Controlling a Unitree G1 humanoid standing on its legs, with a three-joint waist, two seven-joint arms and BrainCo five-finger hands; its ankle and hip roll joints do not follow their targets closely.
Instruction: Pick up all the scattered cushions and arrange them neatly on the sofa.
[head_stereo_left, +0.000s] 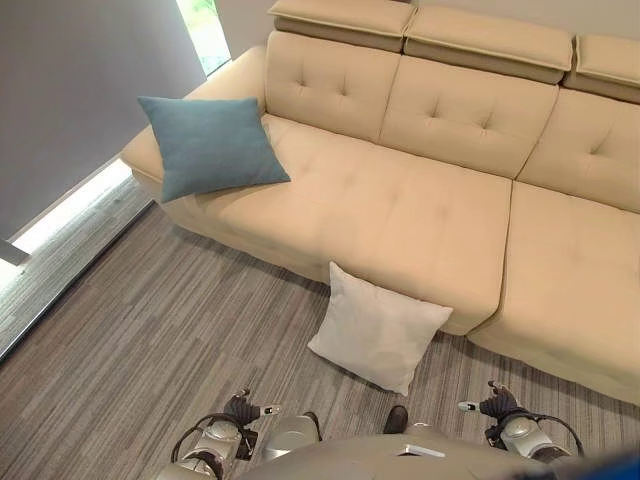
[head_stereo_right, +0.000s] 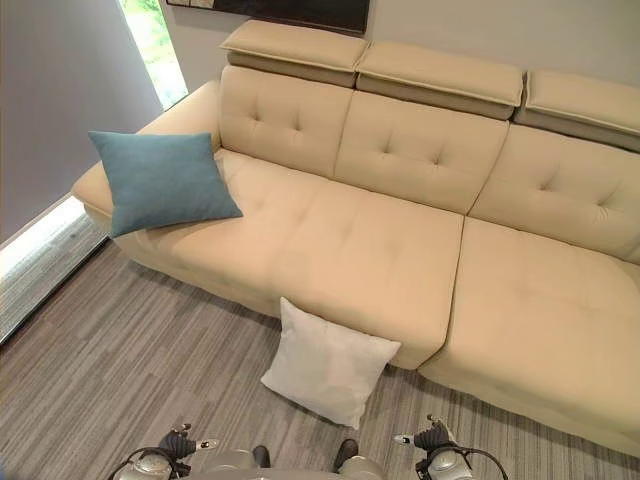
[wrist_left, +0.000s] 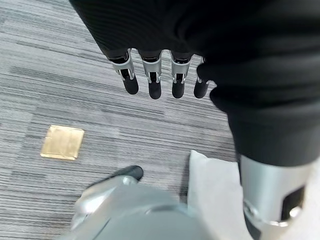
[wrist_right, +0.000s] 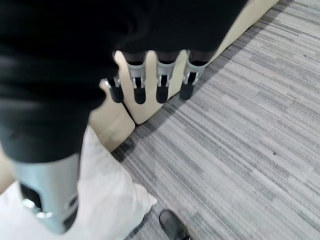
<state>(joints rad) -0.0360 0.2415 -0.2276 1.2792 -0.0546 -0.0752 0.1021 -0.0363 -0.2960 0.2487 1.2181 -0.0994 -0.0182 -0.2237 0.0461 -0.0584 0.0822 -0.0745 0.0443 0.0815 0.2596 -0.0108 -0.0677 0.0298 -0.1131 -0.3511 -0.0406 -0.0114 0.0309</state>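
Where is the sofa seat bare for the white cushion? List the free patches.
Free: the middle seat between the blue cushion and the seam, and the right seat beyond it. Crowded: the left end, under the blue cushion. The white cushion leans on the sofa front, on the floor.

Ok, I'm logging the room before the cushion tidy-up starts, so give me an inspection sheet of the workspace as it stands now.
Surface: beige sofa, seats bare except at its left end; grey striped carpet in front.
Job's things: blue cushion propped at the sofa's left armrest; white cushion on the floor, leaning against the sofa's front edge.
Clutter: a flat gold square on the carpet.
Hands: left hand and right hand both hang over the carpet, fingers straight, holding nothing.
Cables: nothing seen apart from the robot's own.
Surroundings: grey wall left of the sofa, a bright window strip beside it.
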